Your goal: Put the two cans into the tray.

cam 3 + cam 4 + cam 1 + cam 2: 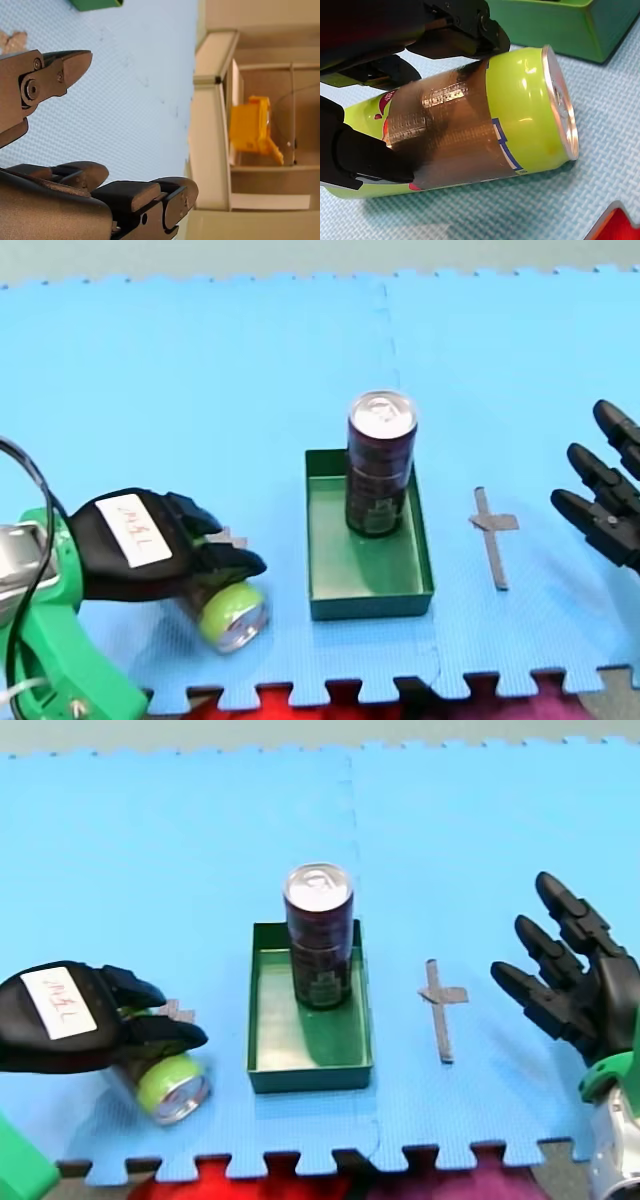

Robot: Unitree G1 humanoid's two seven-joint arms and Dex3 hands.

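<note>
A lime-green can (232, 615) lies on its side on the blue mat, left of the tray, its top facing the front edge. My left hand (205, 565) is shut on the green can from above; the second wrist view shows the can (520, 120) close up with black fingers (455, 30) wrapped around its body. A dark can (380, 475) stands upright in the far end of the green tray (370, 602). My right hand (555, 980) hovers over the mat to the right of the tray and holds nothing.
A grey tape cross (492, 532) is stuck on the mat between the tray and my right hand. A small tape scrap (233, 538) lies by my left hand. The mat's toothed front edge (330, 690) runs just below the can.
</note>
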